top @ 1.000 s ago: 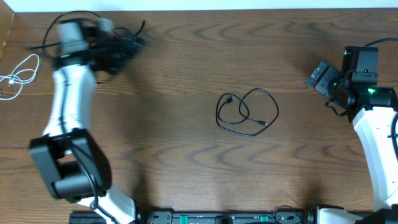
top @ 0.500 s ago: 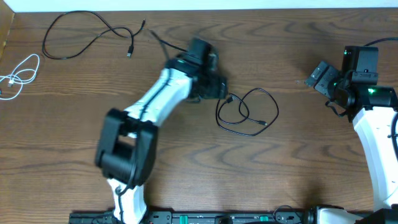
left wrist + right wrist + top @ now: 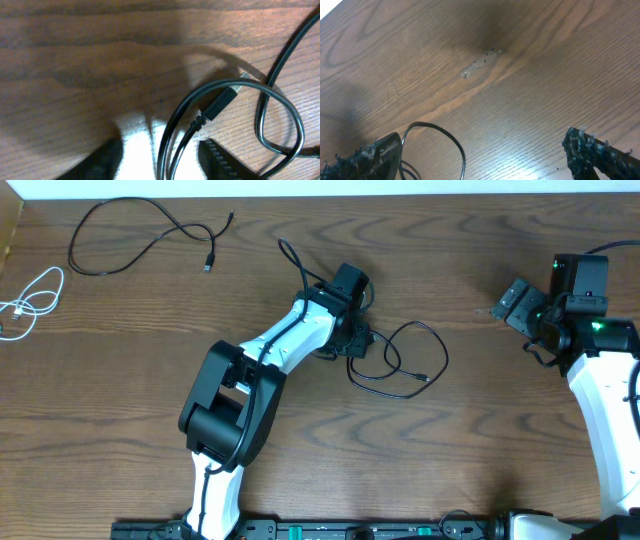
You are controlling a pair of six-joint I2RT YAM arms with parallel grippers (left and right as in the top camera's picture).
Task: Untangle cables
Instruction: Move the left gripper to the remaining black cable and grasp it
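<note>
A black cable (image 3: 410, 365) lies in tangled loops at the table's middle. My left gripper (image 3: 357, 340) is down at that loop's left end. In the left wrist view two strands of this cable (image 3: 172, 145) run between its fingers (image 3: 220, 160), and the plug (image 3: 222, 100) lies just ahead. My left gripper (image 3: 160, 162) is partly closed, with a gap still showing on each side of the strands. A second black cable (image 3: 140, 235) lies spread out at the back left. A white cable (image 3: 30, 300) lies coiled at the left edge. My right gripper (image 3: 520, 305) stands open at the far right, holding nothing.
In the right wrist view the right gripper (image 3: 480, 155) hangs over bare wood, with a thin black wire loop (image 3: 447, 137) by its left finger. The left arm (image 3: 270, 350) stretches diagonally from the front edge to the middle.
My left arm swung from the back left corner to the middle loop, leaving a black cable lying spread at the back left. Its jaws narrowed around the loop's strands. The right arm stayed still.
</note>
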